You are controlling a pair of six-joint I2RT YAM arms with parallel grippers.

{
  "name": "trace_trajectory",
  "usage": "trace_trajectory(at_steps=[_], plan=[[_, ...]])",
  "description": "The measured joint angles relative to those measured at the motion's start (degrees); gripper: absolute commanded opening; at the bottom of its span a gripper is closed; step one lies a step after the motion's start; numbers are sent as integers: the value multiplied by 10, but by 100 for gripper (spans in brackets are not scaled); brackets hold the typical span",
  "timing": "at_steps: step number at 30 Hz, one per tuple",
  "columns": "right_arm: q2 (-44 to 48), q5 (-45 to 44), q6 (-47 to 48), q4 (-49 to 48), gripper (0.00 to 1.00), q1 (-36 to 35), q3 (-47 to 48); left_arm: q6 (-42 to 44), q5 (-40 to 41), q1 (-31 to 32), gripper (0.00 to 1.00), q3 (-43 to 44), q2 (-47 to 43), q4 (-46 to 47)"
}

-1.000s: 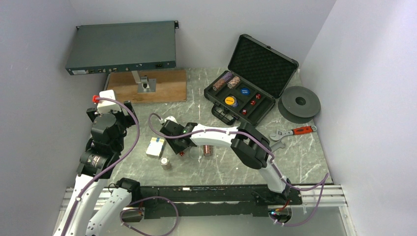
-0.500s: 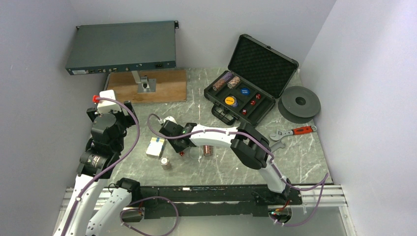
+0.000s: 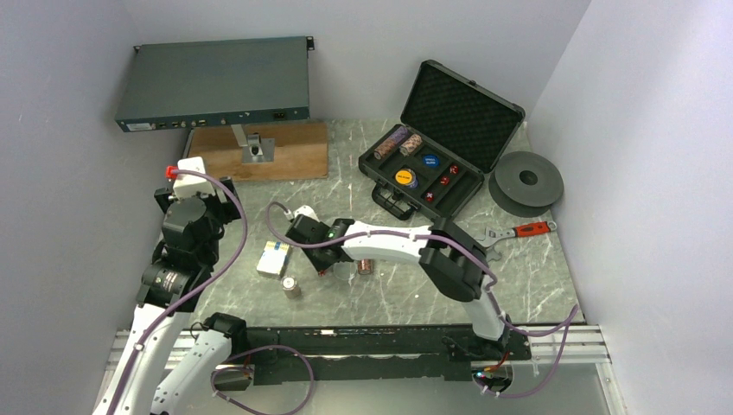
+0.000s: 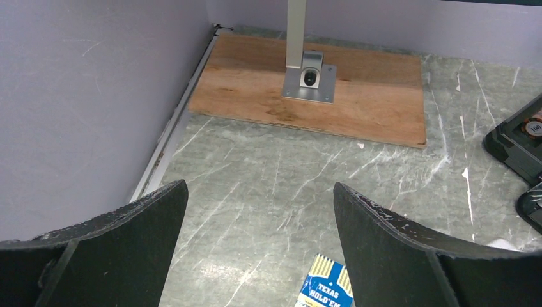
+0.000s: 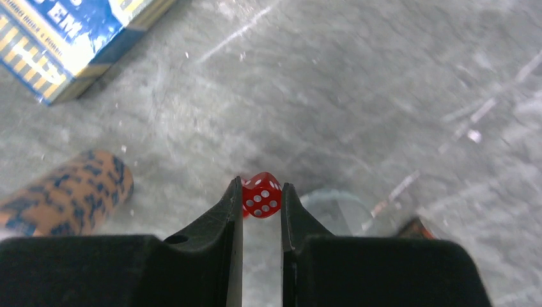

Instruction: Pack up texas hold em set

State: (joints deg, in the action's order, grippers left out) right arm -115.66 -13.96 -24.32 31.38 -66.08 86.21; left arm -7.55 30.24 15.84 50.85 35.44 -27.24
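Observation:
My right gripper (image 5: 261, 194) is shut on a red die (image 5: 261, 194), held at the fingertips a little above the marble table; it is at the table's middle in the top view (image 3: 321, 270). The blue Texas Hold'em card box (image 3: 274, 258) lies just left of it, also in the right wrist view (image 5: 70, 45) and the left wrist view (image 4: 326, 289). An orange-and-blue chip stack (image 5: 64, 192) stands upright near it (image 3: 291, 286). Another chip stack (image 3: 366, 264) lies on its side to its right. The open black case (image 3: 422, 177) holds chips, dealer buttons and red dice. My left gripper (image 4: 259, 224) is open and empty.
A wooden board (image 3: 259, 151) with a metal stand carries a grey rack unit (image 3: 216, 82) at the back left. A dark spool (image 3: 525, 180) and a red-handled wrench (image 3: 517, 233) lie at the right. A clear round disc (image 5: 335, 208) lies under my right gripper.
My right gripper has shifted slightly right and up off the table with the red die in it. The left arm has barely moved.

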Motion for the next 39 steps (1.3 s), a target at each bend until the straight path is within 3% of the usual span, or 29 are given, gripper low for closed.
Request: trace_trajectory(at_steps=[9, 30, 39], plan=[[135, -40, -40, 15, 0, -18, -37, 5, -16, 0, 90, 0, 13, 0], [133, -105, -120, 155, 0, -19, 29, 16, -51, 36, 93, -3, 21, 6], [227, -138, -148, 220, 0, -19, 38, 20, -49, 43, 92, -9, 14, 13]])
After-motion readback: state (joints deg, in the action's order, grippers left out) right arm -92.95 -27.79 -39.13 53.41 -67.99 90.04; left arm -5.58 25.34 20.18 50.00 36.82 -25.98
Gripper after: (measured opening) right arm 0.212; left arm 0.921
